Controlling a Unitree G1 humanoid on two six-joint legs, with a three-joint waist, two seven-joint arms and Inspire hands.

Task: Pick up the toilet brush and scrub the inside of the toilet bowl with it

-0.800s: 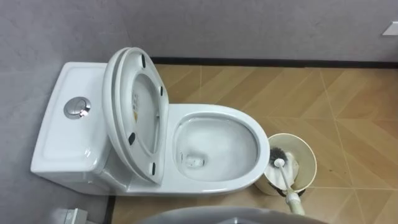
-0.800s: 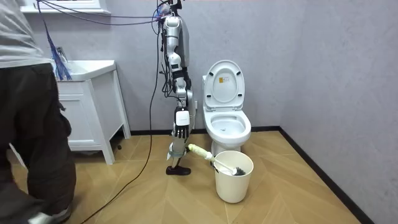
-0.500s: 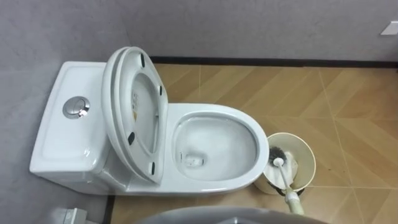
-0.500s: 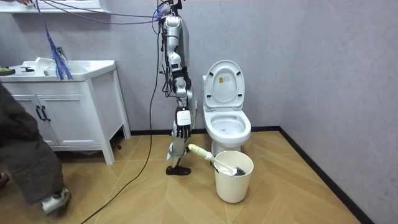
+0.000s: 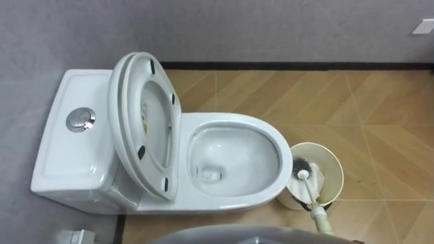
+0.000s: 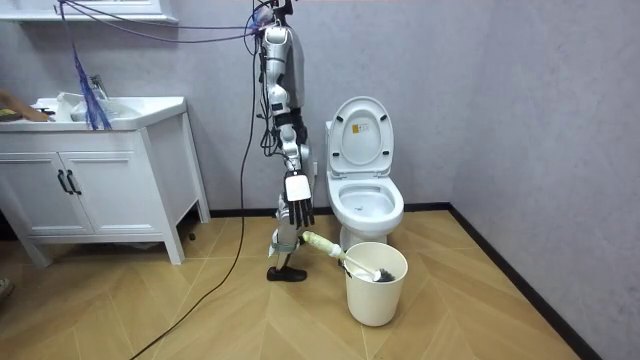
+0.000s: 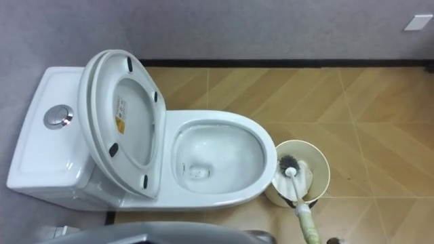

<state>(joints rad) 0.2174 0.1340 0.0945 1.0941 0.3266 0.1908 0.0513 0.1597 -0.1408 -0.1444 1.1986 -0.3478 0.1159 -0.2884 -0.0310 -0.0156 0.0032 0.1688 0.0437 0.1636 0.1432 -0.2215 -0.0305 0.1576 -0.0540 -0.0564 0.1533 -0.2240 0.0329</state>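
A white toilet stands against the grey wall, its lid and seat [image 5: 146, 135] raised and its bowl [image 5: 234, 163] open, with a little water at the bottom. To the right of the bowl a cream bucket [image 5: 333, 169] stands on the floor. The toilet brush [image 5: 303, 177] rests in it head down, and its pale handle [image 5: 319, 218] leans out toward me. In the room view I stand at the toilet's side, on the room view's left of the toilet [image 6: 366, 200]. My right hand [image 6: 298, 208] hangs by my leg with straight fingers, just above the brush handle [image 6: 320, 242], holding nothing.
The tank [image 5: 61, 156] with a chrome flush button [image 5: 81, 119] is on my left. A white vanity [image 6: 100, 170] stands at the room view's left, with a person's hand [image 6: 15, 105] on its counter. Wooden floor lies beyond the bucket [image 6: 376, 290].
The person who stood at the room view's left has walked out of it; a hand stays on the counter. My right hand has swung slightly toward the toilet. The eye view shifted a little.
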